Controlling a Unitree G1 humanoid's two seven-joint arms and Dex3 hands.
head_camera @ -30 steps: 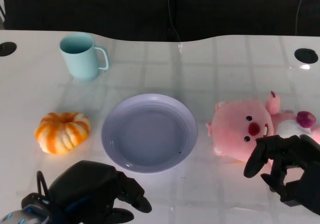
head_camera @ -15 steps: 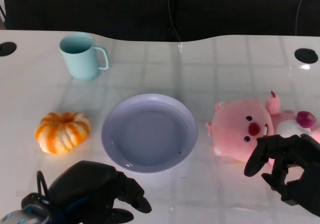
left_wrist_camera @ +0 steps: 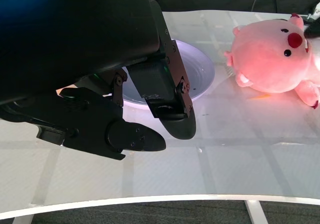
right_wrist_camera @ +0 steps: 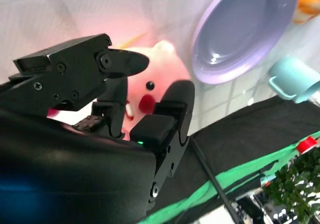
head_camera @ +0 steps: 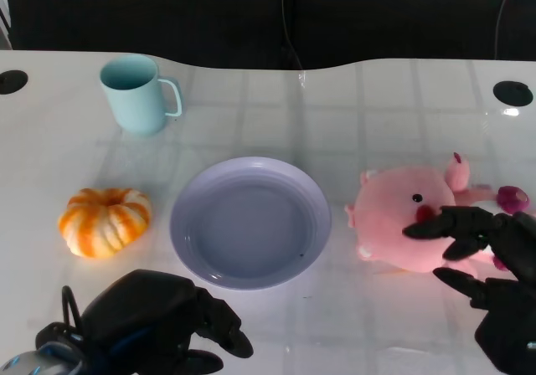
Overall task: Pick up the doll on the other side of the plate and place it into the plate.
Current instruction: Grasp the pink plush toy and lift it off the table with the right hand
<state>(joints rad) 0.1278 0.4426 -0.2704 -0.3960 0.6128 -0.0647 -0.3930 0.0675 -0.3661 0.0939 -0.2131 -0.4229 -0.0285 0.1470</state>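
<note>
The right hand is sitting near the right edge of the surface, close to the front. Its fingers are spread apart and reaching over the face of the pink doll. One fingertip looks like it is touching the doll by its red nose, but the hand is not holding the doll; it is released and holding nothing. In the right wrist view the black fingers are hanging apart above the doll, with the doll showing between them.

The doll is lying on its back on the surface, just beside the right rim of the plate. It is not touching the plate as far as I can tell. The plate is sitting in the middle of the surface and nothing is in it.

The left hand is resting near the front edge, in front of the plate. Its fingers are open, and it is holding nothing.

Farther away, a little orange pumpkin is sitting left of the plate, and a light blue cup is standing toward the far left corner.

So the job is just starting. The hand is getting to the doll. It has yet to grab it, lift it, carry it over and set it down in the plate.
</note>
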